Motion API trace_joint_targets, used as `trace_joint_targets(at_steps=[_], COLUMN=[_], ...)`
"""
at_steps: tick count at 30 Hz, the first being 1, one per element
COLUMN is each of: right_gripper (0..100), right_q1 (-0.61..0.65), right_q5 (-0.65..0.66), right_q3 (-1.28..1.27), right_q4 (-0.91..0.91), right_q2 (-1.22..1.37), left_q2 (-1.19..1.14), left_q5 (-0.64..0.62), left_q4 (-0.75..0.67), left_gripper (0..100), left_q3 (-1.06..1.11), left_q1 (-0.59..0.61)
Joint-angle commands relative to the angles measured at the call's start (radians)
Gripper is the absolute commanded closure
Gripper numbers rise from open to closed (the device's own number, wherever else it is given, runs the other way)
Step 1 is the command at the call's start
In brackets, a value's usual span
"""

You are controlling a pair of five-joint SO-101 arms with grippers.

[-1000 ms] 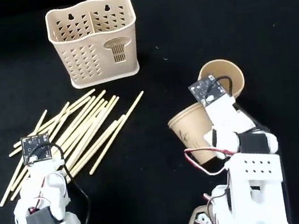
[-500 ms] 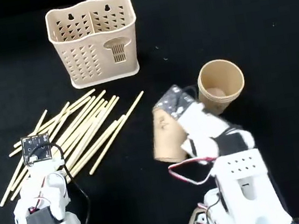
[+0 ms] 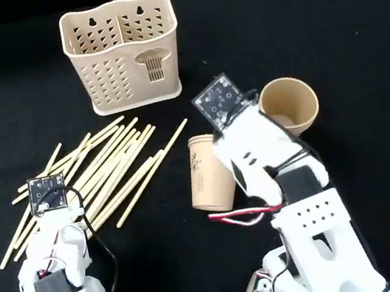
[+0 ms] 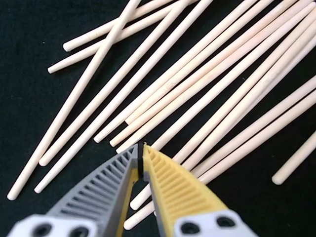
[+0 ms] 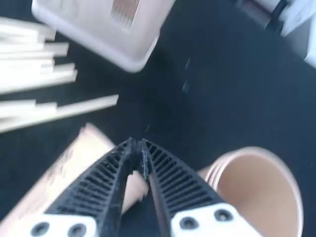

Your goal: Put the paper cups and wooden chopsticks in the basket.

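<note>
Bench is flat black. The basket up at 11 o'clock is beige with rows of little triangle cutouts. Chopsticks are pale bare wood. The printed cup is kraft brown with a dark squiggle, and the plain cup at its 2 o'clock is the same brown. Left gripper is half grey, half yellow and ribbed; right gripper is ribbed black.

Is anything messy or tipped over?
Yes. One paper cup is tipped sideways, lying loose on the table, while the other cup stands upright. The chopsticks lie scattered on the table, outside the basket.
</note>
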State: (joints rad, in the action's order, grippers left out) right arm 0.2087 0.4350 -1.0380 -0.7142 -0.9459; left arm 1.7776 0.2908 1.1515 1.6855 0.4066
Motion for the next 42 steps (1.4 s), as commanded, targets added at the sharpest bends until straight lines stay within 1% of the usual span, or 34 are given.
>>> trace_joint_targets(at_steps=[1, 5, 7, 9, 10, 12, 16, 19, 24, 28, 31, 34, 38, 42], right_gripper=[97.4, 83.1, 78.4, 79.0, 79.2, 79.4, 79.4, 79.6, 85.5, 85.2, 89.6, 98.5, 98.6, 98.6], right_q1=[-0.012, -0.011, -0.008, -0.006, -0.006, -0.002, 0.046, 0.08, 0.087, 0.087, 0.084, 0.084, 0.084, 0.084], right_q5=[-0.008, -0.008, -0.006, 0.003, 0.028, 0.097, 0.239, 0.336, 0.453, 0.54, 0.566, 0.562, 0.563, 0.563], right_q3=[0.061, 0.217, 0.32, 0.42, 0.469, 0.545, 0.657, 0.719, 0.789, 0.82, 0.828, 0.828, 0.849, 0.912], right_q4=[0.058, -0.181, -0.282, -0.345, -0.374, -0.422, -0.54, -0.632, -0.732, -0.825, -0.841, -0.847, -0.885, -0.965], right_q2=[0.088, 0.298, 0.397, 0.478, 0.516, 0.584, 0.711, 0.796, 0.891, 0.935, 0.934, 0.915, 0.889, 0.84], left_q2=[0.008, 0.008, 0.008, 0.008, 0.008, 0.008, 0.008, 0.008, 0.008, 0.008, 0.008, 0.008, 0.008, 0.008], left_q5=[0.008, 0.008, 0.008, 0.008, 0.008, 0.008, 0.008, 0.008, 0.008, 0.008, 0.008, 0.008, 0.008, 0.008], left_q4=[0.003, 0.003, 0.003, 0.003, 0.003, 0.003, 0.003, 0.003, 0.003, 0.003, 0.003, 0.003, 0.003, 0.003], left_gripper=[96, 96, 96, 96, 96, 96, 96, 96, 96, 96, 96, 96, 96, 96], left_q3=[0.013, 0.013, 0.013, 0.013, 0.013, 0.013, 0.013, 0.013, 0.013, 0.013, 0.013, 0.013, 0.013, 0.013], left_q1=[0.008, 0.008, 0.008, 0.008, 0.008, 0.008, 0.008, 0.008, 0.008, 0.008, 0.008, 0.008, 0.008, 0.008])
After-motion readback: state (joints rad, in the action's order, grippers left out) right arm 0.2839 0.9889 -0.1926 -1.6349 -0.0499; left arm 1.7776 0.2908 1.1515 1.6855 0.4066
